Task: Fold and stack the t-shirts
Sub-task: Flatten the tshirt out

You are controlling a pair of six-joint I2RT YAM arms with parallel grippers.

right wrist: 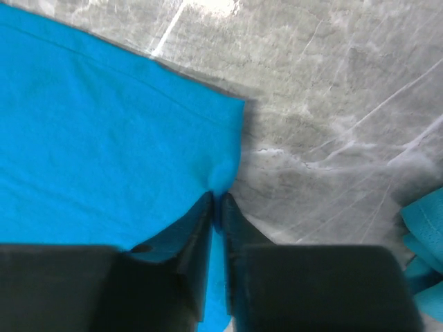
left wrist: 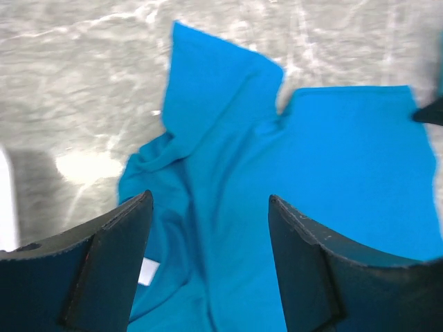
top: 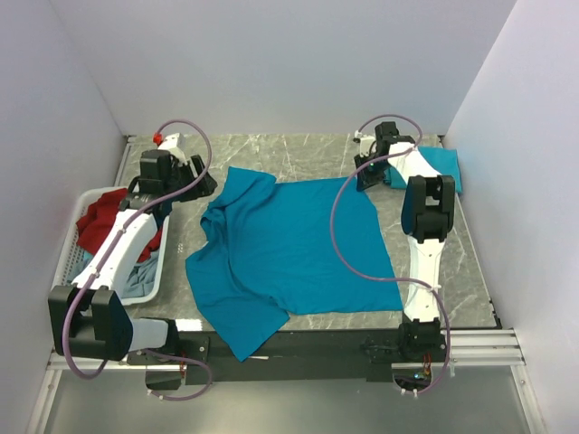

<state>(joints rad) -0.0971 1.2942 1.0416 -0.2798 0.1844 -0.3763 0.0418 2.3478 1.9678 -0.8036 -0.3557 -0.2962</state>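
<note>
A teal-blue t-shirt (top: pixel 289 249) lies spread on the marble table, its neck and sleeves rumpled toward the left; its lower sleeve hangs over the near edge. My left gripper (top: pixel 201 185) is open and empty high above the table, beside the shirt's far-left sleeve; in the left wrist view its gripper (left wrist: pixel 210 207) frames the rumpled cloth (left wrist: pixel 228 159) and a white neck label (left wrist: pixel 147 271). My right gripper (top: pixel 365 175) is shut on the shirt's far-right hem edge; the right wrist view shows this gripper (right wrist: pixel 217 199) pinching the cloth (right wrist: pixel 104 152). Red (top: pixel 104 215) and pale grey-blue (top: pixel 140 276) shirts lie in the basket.
A white slatted basket (top: pixel 65 258) stands at the left table edge beside the left arm. A folded teal shirt (top: pixel 441 167) lies at the far right, also showing in the right wrist view (right wrist: pixel 426 235). Walls close in on three sides.
</note>
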